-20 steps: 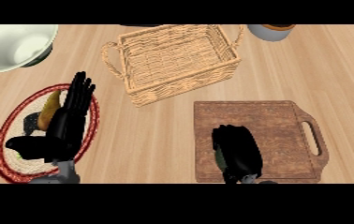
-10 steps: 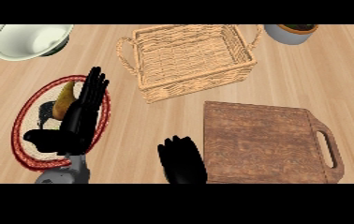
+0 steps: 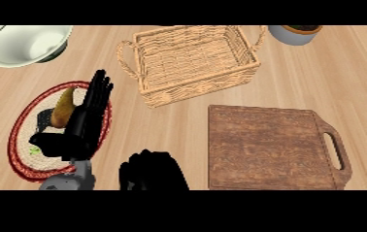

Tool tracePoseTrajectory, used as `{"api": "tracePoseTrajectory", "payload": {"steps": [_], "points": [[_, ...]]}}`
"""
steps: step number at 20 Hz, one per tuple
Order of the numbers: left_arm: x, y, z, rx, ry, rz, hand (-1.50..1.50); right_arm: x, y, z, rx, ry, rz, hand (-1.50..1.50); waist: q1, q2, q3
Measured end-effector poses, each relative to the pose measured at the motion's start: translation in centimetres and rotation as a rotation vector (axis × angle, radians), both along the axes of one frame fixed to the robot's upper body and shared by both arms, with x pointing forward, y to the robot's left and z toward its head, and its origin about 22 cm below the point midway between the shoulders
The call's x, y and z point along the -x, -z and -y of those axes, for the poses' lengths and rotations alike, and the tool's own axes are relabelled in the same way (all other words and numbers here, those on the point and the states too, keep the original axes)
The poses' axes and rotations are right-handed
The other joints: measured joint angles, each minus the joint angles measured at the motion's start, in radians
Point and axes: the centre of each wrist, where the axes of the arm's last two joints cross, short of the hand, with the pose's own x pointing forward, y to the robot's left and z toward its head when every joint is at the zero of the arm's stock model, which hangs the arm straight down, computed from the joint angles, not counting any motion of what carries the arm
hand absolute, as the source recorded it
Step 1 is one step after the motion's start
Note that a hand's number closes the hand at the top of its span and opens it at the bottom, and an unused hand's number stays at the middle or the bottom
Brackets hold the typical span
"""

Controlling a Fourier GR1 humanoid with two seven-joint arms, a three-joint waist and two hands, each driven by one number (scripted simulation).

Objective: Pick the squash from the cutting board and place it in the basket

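Looking down at this, my cutting board [image 3: 265, 148] at 4 o'clock is bare, with no squash on it. The only squash-like thing showing is a tan tapered pear [image 3: 63, 108] on the red-rimmed mat [image 3: 22, 163] at 9 o'clock, half tucked behind my left hand [image 3: 87, 117]. That hand is flat out over the mat, fingers straight, holding nothing. My right hand [image 3: 152, 172] sits at 6 o'clock, near the board's 8 o'clock corner. Honestly it's a dark lump from up here, so I can't tell if it's closed or has anything in it. The squash could be hidden there. The basket [image 3: 201, 88] is at 12, and no squash shows in it.

The tan one isn't it; its long axis runs roughly 6 to 12, leaning a hair toward 1, with the thin neck at the 12 end. My guess is it's stiff, smooth-skinned, a bit slippery, bottom-heavy and not fragile. I'd wrap around it where the neck meets the bulb, across the axis.
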Motion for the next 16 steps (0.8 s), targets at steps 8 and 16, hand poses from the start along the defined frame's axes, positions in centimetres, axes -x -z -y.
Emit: {"api": "tracePoseTrajectory", "payload": {"steps": [8,16], "points": [[0.4,1.1,-1.3,0.0,-0.033,-0.01,0.0,0.7,-6.4,-1.3,-0.147,-0.027,0.043,1.5,-0.03,-0.007,-0.002],[0.9,0.9,-1.5,-0.002,-0.063,-0.006,0.0,-2.2,-8.9,-2.3,-0.081,0.08,0.095,1.5,-0.056,-0.008,-0.002]]}}
